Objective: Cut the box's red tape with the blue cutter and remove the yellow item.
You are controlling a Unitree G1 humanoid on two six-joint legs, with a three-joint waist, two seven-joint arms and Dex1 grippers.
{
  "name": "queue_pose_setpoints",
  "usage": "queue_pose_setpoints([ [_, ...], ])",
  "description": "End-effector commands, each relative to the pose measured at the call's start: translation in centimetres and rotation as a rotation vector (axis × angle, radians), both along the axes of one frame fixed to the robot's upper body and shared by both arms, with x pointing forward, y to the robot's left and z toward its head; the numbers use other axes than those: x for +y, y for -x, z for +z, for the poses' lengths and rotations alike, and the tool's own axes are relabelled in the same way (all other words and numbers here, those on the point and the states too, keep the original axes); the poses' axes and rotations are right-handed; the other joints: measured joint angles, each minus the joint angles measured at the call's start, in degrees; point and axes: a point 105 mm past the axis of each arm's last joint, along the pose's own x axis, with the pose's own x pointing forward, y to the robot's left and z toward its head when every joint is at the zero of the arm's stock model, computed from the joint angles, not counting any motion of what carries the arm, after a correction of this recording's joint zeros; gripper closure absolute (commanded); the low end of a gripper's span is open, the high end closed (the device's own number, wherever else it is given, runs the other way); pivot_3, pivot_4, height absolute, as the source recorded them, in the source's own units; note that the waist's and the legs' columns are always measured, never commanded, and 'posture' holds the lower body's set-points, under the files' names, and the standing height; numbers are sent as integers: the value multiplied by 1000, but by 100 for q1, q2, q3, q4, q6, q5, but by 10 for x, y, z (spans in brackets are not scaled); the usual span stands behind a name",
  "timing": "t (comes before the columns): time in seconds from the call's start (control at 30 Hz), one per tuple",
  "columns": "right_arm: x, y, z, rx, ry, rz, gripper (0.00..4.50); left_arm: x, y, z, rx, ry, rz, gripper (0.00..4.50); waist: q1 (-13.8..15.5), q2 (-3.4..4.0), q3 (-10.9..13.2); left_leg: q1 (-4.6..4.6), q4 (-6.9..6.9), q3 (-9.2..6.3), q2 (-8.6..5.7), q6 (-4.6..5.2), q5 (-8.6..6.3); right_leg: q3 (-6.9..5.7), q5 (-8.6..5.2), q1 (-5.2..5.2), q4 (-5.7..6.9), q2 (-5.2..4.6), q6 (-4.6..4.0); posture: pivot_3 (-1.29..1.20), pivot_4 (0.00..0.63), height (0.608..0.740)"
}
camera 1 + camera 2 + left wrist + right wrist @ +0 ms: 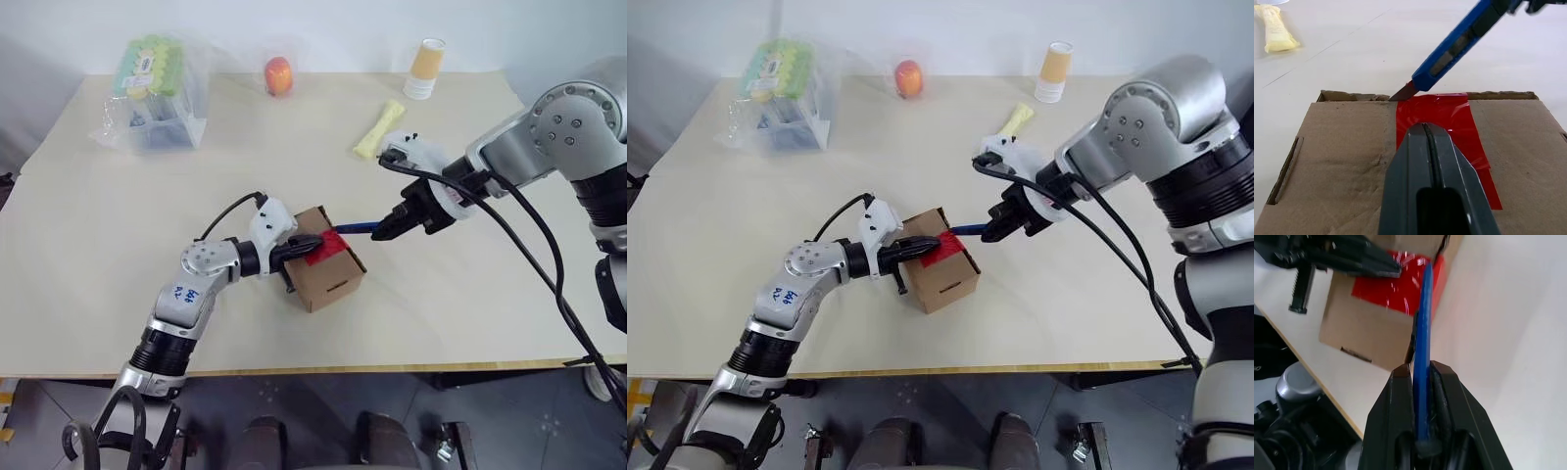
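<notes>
A small brown cardboard box (pixel 331 274) sits mid-table, its flaps sealed by a strip of red tape (pixel 1449 115). My left gripper (pixel 315 245) is shut, and its fingertips (pixel 1420 134) rest on the tape on the box's top. Coming in from the right, my right gripper (pixel 389 231) is shut on the blue cutter (pixel 1459 44). The cutter slants down toward the box. Its blade tip (pixel 1399 94) touches the top's far edge beside the tape. The yellow item is visible.
At the back of the table lie a pale yellow bone-shaped piece (pixel 378 129), an orange-red fruit (pixel 279 74), a paper cup stack (pixel 425 67) and a clear plastic bag with green contents (pixel 152 93). The table's front edge (pixel 392 367) runs just below the box.
</notes>
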Motion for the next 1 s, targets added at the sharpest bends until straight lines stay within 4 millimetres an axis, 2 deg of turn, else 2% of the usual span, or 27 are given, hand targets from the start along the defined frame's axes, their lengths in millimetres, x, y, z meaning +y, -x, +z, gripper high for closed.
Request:
queue_pose_setpoints([
  [0.03,8,17,-6,82,-26,79,4339,7,8,-54,178,-109,33,4500,1,0,0,0,0,0,0,0,0,0,0,0,0,0,0,0,150,740],
  [0.5,0,31,-18,152,-21,97,4339,12,11,-53,177,-113,47,4500,-7,0,0,-1,-4,0,1,-2,-1,-1,0,-2,-5,0,0,0,150,740],
  [1.0,-6,34,-29,158,-6,75,4339,13,10,-51,174,-116,50,4500,-6,0,0,-1,-3,1,1,-2,-1,-1,0,-3,-6,0,0,0,150,740],
])
